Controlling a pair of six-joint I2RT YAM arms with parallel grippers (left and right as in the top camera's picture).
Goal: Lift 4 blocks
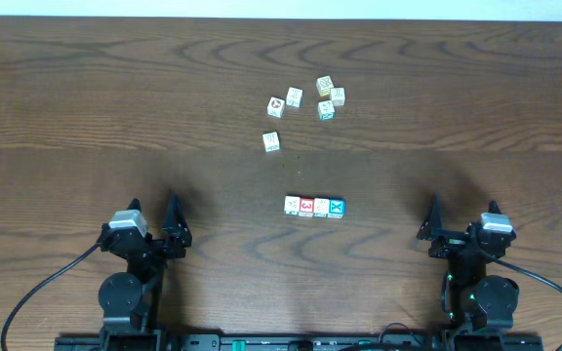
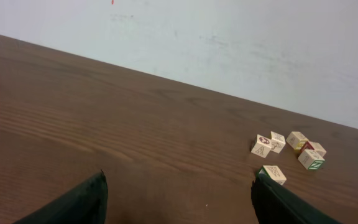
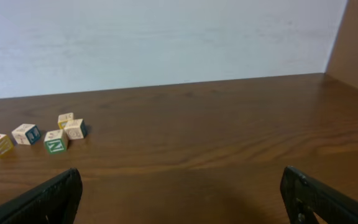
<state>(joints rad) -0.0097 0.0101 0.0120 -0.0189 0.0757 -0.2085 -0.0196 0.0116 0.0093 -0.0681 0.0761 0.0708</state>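
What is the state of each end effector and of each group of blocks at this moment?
left end effector: open, holding nothing.
right end effector: open, holding nothing.
row of four blocks: resting on the table, side by side in one line, not lifted.
six loose blocks: scattered on the table beyond the row, none stacked, none gripped.

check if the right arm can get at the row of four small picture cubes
Probably yes. The right tool stands open and empty, and only bare brown wooden table lies between it and the row of four small picture cubes. Whether the arm stretches that far is a guess.
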